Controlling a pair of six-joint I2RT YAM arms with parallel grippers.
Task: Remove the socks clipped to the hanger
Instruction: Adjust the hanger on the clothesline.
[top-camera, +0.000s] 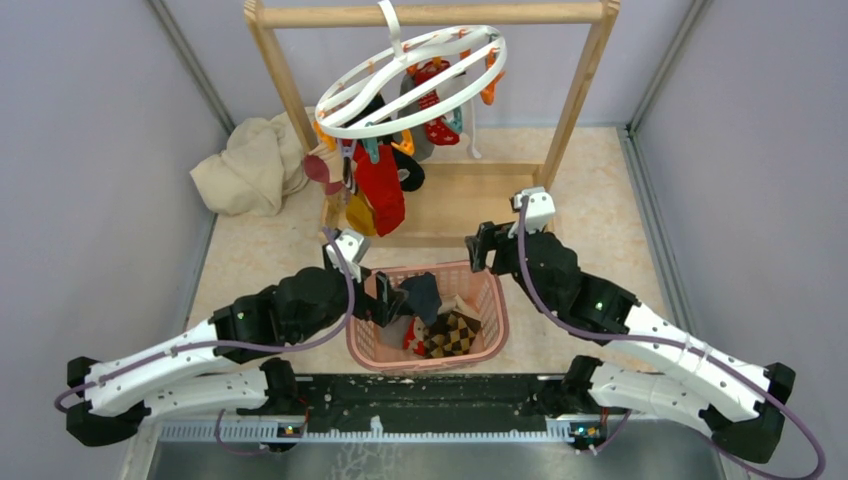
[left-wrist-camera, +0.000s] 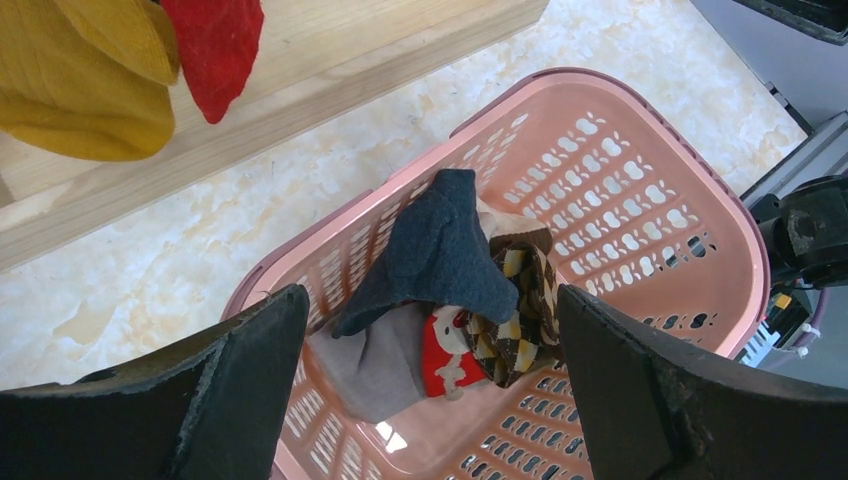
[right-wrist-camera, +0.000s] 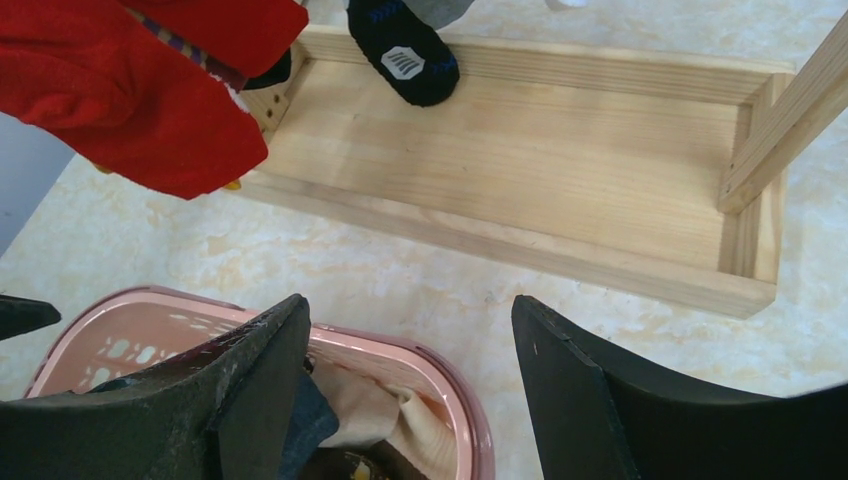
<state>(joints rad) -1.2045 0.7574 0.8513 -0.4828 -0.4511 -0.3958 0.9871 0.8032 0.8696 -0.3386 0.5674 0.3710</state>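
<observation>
The white ring hanger (top-camera: 410, 85) hangs tilted from the wooden rail, with several socks clipped on: a red sock (top-camera: 380, 185), a black one (top-camera: 408, 170), a mustard one (top-camera: 358, 215) and a red patterned one (top-camera: 437, 115). My left gripper (top-camera: 385, 298) is open over the pink basket (top-camera: 495, 310). In the left wrist view, my left gripper (left-wrist-camera: 430, 310) frames a dark blue sock (left-wrist-camera: 440, 250) lying on grey, red and checked socks. My right gripper (top-camera: 483, 248) is open and empty above the basket's far right corner, as the right wrist view (right-wrist-camera: 408, 310) shows.
The wooden rail frame (top-camera: 580, 90) stands on a flat wooden base (right-wrist-camera: 520, 150) behind the basket. A pile of beige cloth (top-camera: 250, 165) lies at the back left. Grey walls close in on both sides.
</observation>
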